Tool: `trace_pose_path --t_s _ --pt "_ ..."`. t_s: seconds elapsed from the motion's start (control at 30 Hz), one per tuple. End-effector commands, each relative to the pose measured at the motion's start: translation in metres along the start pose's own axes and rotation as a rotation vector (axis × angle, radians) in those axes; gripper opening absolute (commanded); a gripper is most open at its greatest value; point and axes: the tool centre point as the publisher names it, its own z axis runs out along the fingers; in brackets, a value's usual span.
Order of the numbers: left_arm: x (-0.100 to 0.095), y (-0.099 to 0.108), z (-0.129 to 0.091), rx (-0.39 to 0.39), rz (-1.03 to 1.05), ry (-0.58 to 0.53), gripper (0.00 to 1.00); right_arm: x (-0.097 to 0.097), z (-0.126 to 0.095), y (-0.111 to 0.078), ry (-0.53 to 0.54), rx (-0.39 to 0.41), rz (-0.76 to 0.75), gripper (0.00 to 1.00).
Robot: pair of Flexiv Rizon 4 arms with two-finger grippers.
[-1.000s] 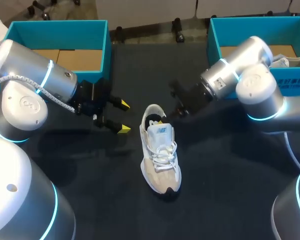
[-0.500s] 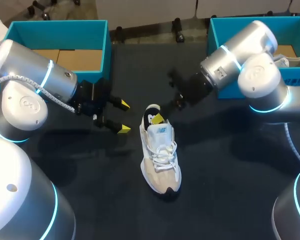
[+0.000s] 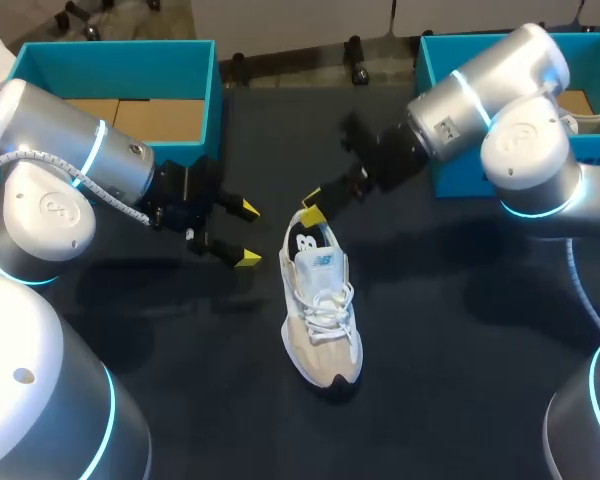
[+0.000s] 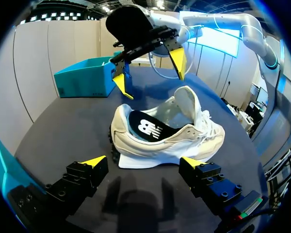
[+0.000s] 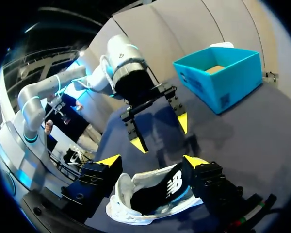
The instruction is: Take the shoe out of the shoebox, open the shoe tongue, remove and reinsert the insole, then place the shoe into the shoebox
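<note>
Shoebox walls of teal rise at the far left [image 3: 115, 55] and far right [image 3: 430, 70] of the table [image 3: 460, 330]. Left gripper [image 3: 246, 233] gapes empty, near the shoe [image 3: 322, 310] but apart. Right gripper [image 3: 313, 207], spread and empty, hangs over the heel. The shoe stands mid-table, lengthwise near-to-far, toe toward the robot.

The left arm [image 3: 70, 160] is extending in from the left side, wrist tilted steeply down, and the left claw [image 3: 246, 233] is pointing toward the middle with its jaws spread wide, gripping nothing. The right arm [image 3: 480, 90] is slanting in from the far right corner, and the right claw [image 3: 313, 207] is angling downward, jaws likewise parted. The two claws are facing each other, near but apart.
</note>
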Motion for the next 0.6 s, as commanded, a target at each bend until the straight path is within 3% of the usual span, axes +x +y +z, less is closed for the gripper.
trace_pose_path --t_s 0.03,0.07,0.1,0.17,0.23,0.4,0.5,0.6 --pt "0.001 0.000 0.000 -0.003 0.000 -0.002 1.00 0.006 -0.006 0.000 -0.039 -0.036 0.018 0.58" --pt "0.001 0.000 0.000 -0.003 0.000 -0.002 1.00 0.007 -0.007 0.002 -0.050 -0.049 0.019 0.47" --pt "0.001 0.000 0.000 -0.003 0.000 -0.002 1.00 0.007 -0.009 0.002 -0.065 -0.053 0.026 0.45" --pt "0.001 0.000 0.000 -0.003 0.000 -0.002 1.00 0.007 -0.012 0.002 -0.098 -0.064 0.047 0.27" --pt "0.001 0.000 0.000 -0.003 0.000 -0.002 1.00 0.006 -0.015 0.003 -0.133 -0.068 0.071 0.00" --pt "0.001 0.000 0.000 -0.003 0.000 -0.002 1.00 0.006 -0.025 0.004 -0.260 -0.023 0.136 0.00" --pt "0.001 0.000 0.000 -0.003 0.000 -0.002 1.00 0.008 -0.030 0.005 -0.414 0.113 0.215 0.00" --pt "0.001 0.000 0.000 -0.003 0.000 -0.002 1.00 0.008 -0.030 0.006 -0.412 0.120 0.249 0.00"
